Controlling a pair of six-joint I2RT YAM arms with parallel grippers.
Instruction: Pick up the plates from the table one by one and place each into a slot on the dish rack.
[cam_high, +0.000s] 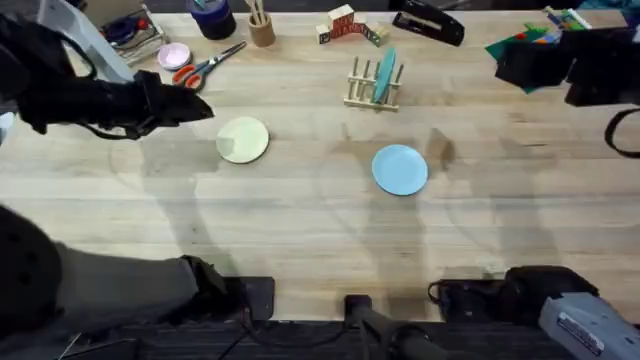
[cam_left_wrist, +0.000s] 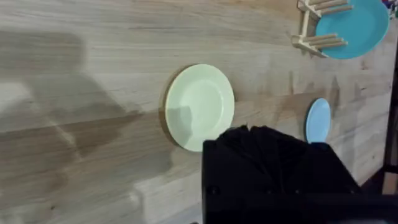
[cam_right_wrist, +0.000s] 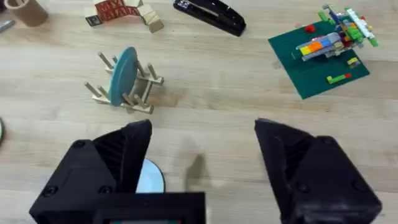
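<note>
Overhead, rack: the dish rack (cam_high: 374, 85) stands near the far edge of the desk (cam_high: 320, 230), with a teal-blue plate (cam_high: 386, 74) upright on edge in a slot between its pegs.
Overhead, plates: the cream-yellow plate (cam_high: 243, 139) lies flat left of the middle; the light blue plate (cam_high: 400, 169) lies flat nearer the front, just right of the rack's line. The two are well apart.
Overhead, my left end effector (cam_high: 200, 107): it hangs just beside the cream plate, on its left; the fingers are closed.
Overhead, other holder: a pencil cup (cam_high: 261, 27) at the far edge holds sticks.
Left wrist: it shows the cream plate (cam_left_wrist: 199, 106) as a smooth round disc with a shallow rim, the blue one (cam_left_wrist: 318, 119) beyond it, and the rack (cam_left_wrist: 320, 28) with its plate.
Right wrist, my right end effector (cam_right_wrist: 202, 155): released, fingers spread wide, gripping nothing, well to the right of the blue plate (cam_right_wrist: 149, 177). Here the racked plate (cam_right_wrist: 123, 76) shows edge-on between pegs.
</note>
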